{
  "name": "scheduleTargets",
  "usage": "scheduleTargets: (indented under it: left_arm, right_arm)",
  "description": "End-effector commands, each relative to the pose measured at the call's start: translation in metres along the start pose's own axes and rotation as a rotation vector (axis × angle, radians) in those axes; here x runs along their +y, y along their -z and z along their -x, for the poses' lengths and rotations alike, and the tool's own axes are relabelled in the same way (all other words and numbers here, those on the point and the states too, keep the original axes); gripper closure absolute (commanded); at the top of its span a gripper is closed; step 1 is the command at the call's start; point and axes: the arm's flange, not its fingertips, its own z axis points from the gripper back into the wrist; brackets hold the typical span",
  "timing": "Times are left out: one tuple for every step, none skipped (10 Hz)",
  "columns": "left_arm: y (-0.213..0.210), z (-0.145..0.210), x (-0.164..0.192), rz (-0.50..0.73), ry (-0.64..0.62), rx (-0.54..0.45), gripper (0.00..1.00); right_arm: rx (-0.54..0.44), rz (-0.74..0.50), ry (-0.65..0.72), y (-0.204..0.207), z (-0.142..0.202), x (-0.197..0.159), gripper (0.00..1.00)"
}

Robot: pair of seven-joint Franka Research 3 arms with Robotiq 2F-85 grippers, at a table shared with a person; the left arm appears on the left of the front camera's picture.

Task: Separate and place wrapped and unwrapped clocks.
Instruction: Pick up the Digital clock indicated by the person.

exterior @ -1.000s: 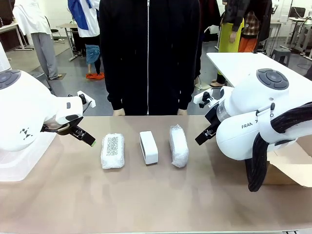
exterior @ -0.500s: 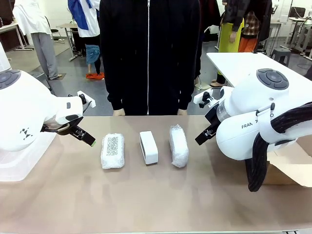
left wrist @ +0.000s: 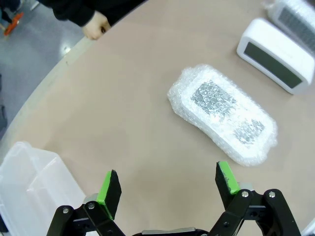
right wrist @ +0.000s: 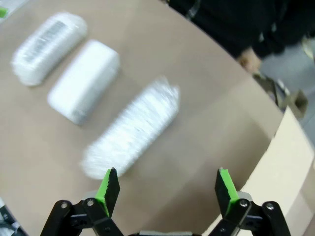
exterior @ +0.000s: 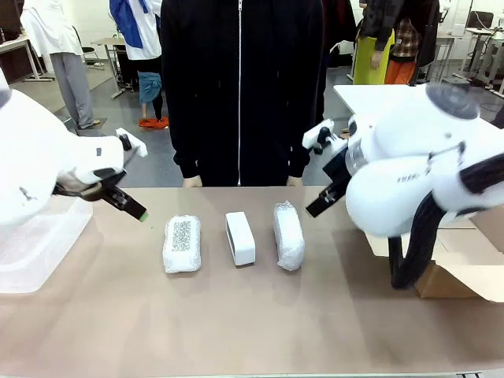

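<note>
Our left tool [left wrist: 168, 181] hangs above the table [exterior: 236, 323] with its jaws spread wide and nothing between the green pads [left wrist: 109, 186]. Our right tool [right wrist: 165, 187] is likewise wide open and empty, also off the table surface.

We take the bare clock [exterior: 240, 238] as our landmark. It sits in the middle of the row of three, its dark display face turned toward our left side. Just beside it on our left, not touching, lies the speckled bundle [left wrist: 221, 115], flat on the table with the grey patch up. The left tool hovers farther out on that same side, beyond the bundle. Just beside the bare clock on our right, with a small gap, lies the plain bundle [right wrist: 133, 125]. The right tool hovers beyond it, and the right wrist view is blurred.

Well to the left of the bare clock, past the left tool, stands a clear plastic bin [exterior: 39, 244]. Well to its right sits an open cardboard box [exterior: 465, 268]. Straight across from the bare clock a person [exterior: 240, 87] in a dark zipped top stands at the far edge, both hands [left wrist: 96, 24] at the table's rim.
</note>
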Motion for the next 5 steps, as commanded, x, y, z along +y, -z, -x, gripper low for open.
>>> scheduleTargets:
  left_arm:
    - [-0.059,0.012,0.018,0.107,0.057,-0.028,0.0]
    - [-0.08,0.022,0.013,0.164,0.079,-0.049,0.0]
    - [-0.101,0.036,0.008,0.198,0.095,-0.083,0.0]
    - [-0.126,0.053,0.002,0.226,0.112,-0.127,0.0]
    - [-0.138,0.068,-0.006,0.248,0.131,-0.162,0.0]
  right_arm:
    - [-0.051,-0.129,-0.112,-0.053,-0.003,-0.018,0.0]
    - [-0.056,-0.148,-0.134,-0.073,0.002,-0.017,0.0]
    - [-0.079,-0.177,-0.158,-0.092,0.01,-0.018,0.0]
    - [-0.099,-0.175,-0.178,-0.11,0.019,-0.019,0.0]
    - [-0.1,-0.177,-0.191,-0.121,0.032,-0.02,0.0]
